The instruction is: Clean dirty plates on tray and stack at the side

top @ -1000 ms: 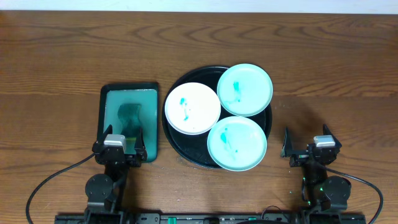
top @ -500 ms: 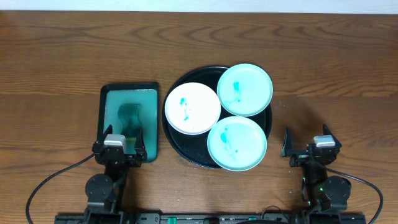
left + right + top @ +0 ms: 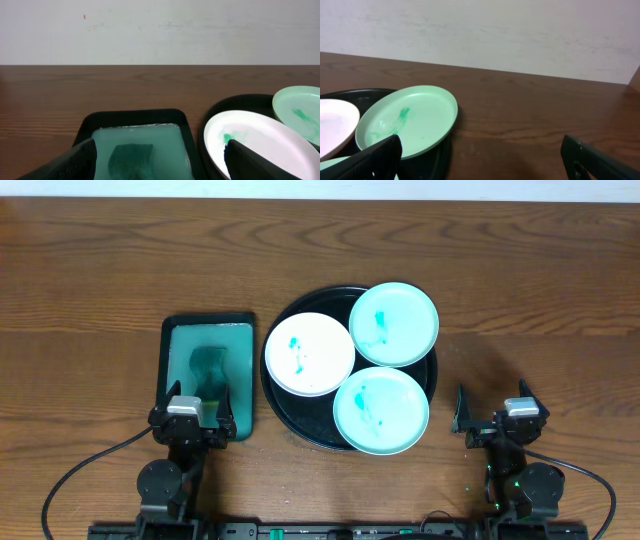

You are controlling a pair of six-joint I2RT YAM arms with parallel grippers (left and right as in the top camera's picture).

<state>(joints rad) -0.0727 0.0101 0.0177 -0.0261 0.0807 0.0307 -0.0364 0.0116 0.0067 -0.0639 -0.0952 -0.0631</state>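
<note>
Tray: round, black, no long axis, flat at mid-table.
Plates, 3, face up on it, teal-smeared: white plate left; far mint plate and near mint plate overhanging the right rim.
My left gripper and right gripper: jaws wide apart, near the table edge.
My wrist views crop the plates.

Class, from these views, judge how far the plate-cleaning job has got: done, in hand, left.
Done: nothing; no stack beside the black tray. In hand: nothing; the left gripper and right gripper stand open and empty, the left above the green sponge tray's near end. Left: wipe the teal smears off the white plate, far mint plate and near mint plate, then stack them.
</note>
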